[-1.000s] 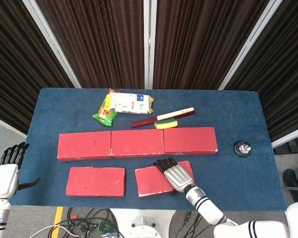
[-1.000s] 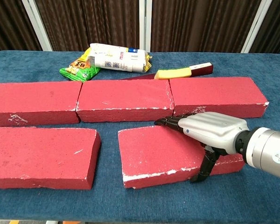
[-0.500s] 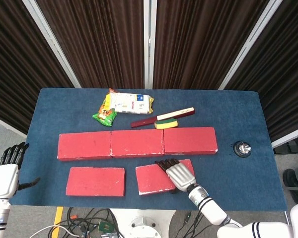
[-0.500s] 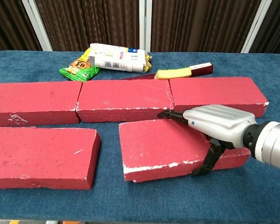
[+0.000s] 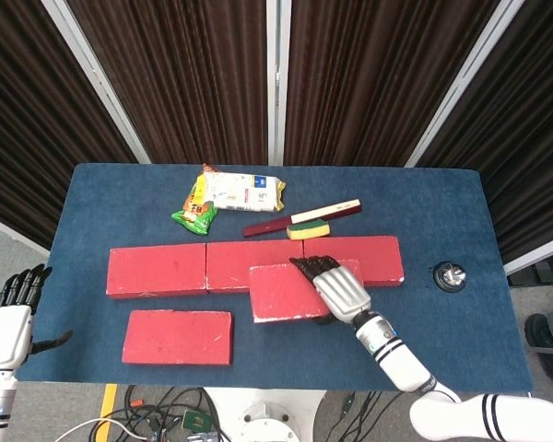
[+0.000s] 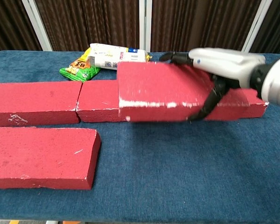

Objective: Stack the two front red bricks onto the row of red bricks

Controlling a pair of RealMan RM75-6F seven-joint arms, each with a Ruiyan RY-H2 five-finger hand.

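My right hand [image 5: 339, 288] [image 6: 224, 70] grips the front right red brick [image 5: 290, 293] [image 6: 165, 91] by its right end and holds it in the air, level, over the seam of the middle and right bricks of the row [image 5: 161, 270] [image 6: 32, 102]. The lifted brick hides much of the middle and right row bricks in the chest view. The other front red brick [image 5: 177, 337] [image 6: 42, 157] lies flat on the table at the front left. My left hand [image 5: 9, 322] hangs beside the table's left edge, fingers spread, holding nothing.
Behind the row lie a snack bag [image 5: 196, 210] [image 6: 77, 68], a white packet [image 5: 244, 191] [image 6: 116, 57], a yellow-green sponge [image 5: 308, 229] and a dark red and cream stick [image 5: 304, 217]. A small round metal object [image 5: 449, 275] sits near the table's right edge.
My right hand has lifted the front right brick off the table and carried it back and up, over the row. The left hand and the left front brick stayed put.
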